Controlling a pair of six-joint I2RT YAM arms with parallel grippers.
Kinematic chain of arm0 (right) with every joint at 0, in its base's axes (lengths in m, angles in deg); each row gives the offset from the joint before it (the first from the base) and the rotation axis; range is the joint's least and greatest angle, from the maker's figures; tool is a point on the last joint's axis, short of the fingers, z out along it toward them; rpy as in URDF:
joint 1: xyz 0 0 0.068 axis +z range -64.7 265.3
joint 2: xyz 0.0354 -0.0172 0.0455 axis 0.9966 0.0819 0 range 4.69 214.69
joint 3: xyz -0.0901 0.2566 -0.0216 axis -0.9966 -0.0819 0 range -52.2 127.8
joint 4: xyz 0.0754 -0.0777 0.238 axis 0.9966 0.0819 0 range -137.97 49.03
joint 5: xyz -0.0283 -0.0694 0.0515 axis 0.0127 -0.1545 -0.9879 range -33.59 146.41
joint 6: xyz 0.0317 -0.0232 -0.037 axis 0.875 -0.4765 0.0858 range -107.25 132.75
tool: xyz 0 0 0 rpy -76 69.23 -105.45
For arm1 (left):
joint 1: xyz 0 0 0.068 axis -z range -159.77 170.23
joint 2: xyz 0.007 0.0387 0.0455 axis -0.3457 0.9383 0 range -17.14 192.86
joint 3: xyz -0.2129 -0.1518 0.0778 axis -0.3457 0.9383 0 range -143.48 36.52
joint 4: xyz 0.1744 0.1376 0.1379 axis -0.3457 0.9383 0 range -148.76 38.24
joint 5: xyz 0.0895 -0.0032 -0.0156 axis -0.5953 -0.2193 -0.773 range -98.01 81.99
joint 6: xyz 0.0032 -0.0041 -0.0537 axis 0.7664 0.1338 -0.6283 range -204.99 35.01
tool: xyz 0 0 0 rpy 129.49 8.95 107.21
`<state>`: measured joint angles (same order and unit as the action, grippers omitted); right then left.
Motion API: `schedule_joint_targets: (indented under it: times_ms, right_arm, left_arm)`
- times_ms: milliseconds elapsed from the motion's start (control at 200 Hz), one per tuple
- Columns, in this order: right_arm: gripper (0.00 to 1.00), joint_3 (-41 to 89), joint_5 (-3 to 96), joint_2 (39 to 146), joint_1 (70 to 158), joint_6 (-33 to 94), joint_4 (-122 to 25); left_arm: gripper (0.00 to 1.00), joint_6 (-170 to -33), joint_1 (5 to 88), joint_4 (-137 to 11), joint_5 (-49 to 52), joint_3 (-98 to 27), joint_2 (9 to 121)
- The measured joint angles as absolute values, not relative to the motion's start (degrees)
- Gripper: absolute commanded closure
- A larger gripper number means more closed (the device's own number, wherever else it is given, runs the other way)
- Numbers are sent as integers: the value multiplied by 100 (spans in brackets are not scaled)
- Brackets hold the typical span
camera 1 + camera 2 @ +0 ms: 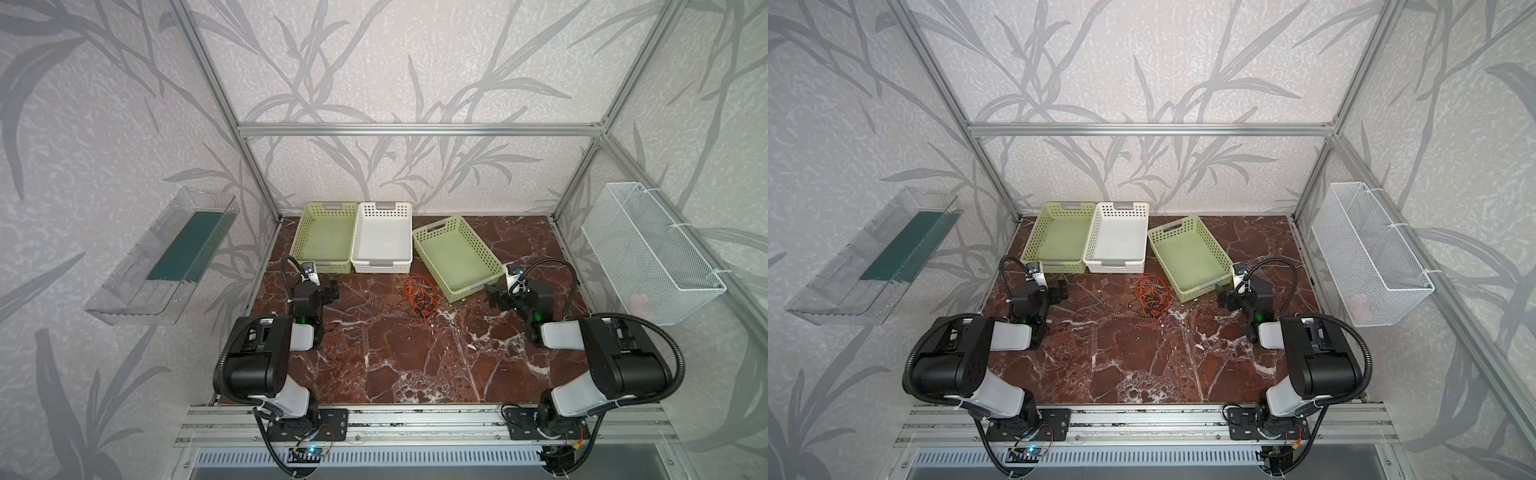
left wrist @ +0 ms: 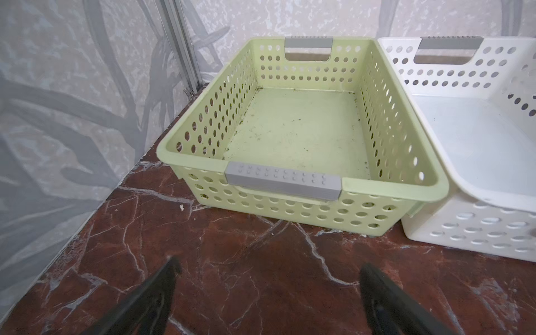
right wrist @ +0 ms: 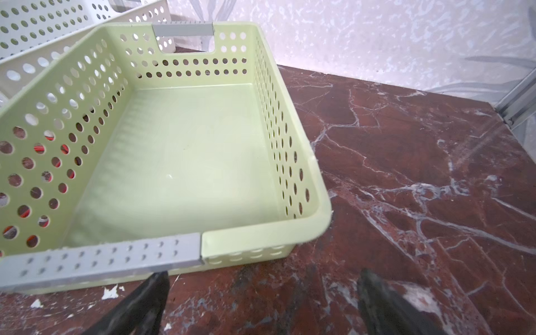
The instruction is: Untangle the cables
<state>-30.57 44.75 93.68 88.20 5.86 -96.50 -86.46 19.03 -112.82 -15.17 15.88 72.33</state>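
The cables (image 1: pixel 419 297) lie tangled on the marble table (image 1: pixel 415 365) beside a green basket (image 1: pixel 473 289). Left gripper (image 2: pixel 271 265) and right gripper (image 3: pixel 265 274) both gape wide, holding nothing.

Three plastic baskets (image 1: pixel 381 268) (two green, one white), one cable tangle (image 1: pixel 419 297), two grippers (image 2: pixel 268 269) (image 3: pixel 262 278)

tangled cables (image 1: pixel 420 297), three baskets behind

Lab-style robot cell: aluminium frame (image 1: pixel 419 129), leaf-print panels (image 1: pixel 415 62), marble-look tabletop (image 1: pixel 415 365), two mounted arms (image 1: pixel 257 357).
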Motion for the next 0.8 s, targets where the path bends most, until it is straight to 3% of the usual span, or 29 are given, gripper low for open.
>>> schedule_joint_targets:
  times_ms: [805]
  right_arm:
    - [1,-3057,4486,9368,8820,614,-9643]
  left_arm:
    - [1,-8651,1893,-10989,-1410,1509,7231]
